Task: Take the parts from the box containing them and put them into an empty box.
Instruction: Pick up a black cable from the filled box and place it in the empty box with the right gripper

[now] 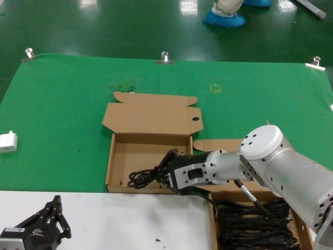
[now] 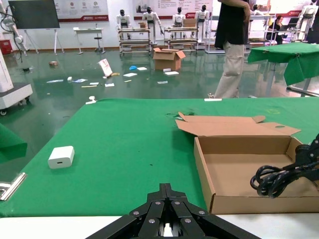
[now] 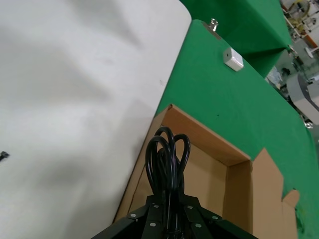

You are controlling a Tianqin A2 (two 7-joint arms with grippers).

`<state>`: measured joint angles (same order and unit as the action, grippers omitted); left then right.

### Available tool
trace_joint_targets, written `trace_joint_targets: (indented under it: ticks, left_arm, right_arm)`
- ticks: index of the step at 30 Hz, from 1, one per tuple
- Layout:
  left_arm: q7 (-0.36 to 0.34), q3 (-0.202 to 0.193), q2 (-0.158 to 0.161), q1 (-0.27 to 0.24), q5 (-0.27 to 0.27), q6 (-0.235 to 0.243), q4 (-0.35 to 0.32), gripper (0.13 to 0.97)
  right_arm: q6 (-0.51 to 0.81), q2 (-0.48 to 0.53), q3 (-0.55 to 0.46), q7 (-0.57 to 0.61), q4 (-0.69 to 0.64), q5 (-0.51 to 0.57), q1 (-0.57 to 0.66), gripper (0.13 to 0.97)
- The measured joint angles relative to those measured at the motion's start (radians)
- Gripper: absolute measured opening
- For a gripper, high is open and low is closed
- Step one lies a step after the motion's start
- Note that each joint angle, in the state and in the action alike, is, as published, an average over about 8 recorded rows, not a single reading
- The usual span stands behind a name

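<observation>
Now the right gripper (image 1: 167, 171) is closed on a coiled power cord (image 1: 141, 178), low in the frame centre, over the empty box (image 1: 122, 156). Its loops point left, long axis horizontal. If released near the front wall, it could catch the edge. The left gripper (image 1: 53, 216) waits lower left, seemingly shut.

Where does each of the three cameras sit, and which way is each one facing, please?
Head view: from the robot's head, looking down at the empty box; right gripper holds a cord bundle over it, left gripper parked low.
Left wrist view: low, facing across the green table; its own fingers show.
Right wrist view: looks down along the clamped bundle.
All three share box and bundle.
</observation>
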<state>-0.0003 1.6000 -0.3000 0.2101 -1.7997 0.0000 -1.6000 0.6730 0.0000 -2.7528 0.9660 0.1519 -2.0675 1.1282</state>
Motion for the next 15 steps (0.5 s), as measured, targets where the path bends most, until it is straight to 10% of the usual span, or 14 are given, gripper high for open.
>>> trace_joint_targets:
  ticks: [15]
  left_arm:
    - [0.000,0.000,0.000,0.000,0.000,0.000,0.000,0.139]
  right_arm:
    - [-0.055,0.000,0.000,-0.004,0.021,-0.030,0.004,0.170]
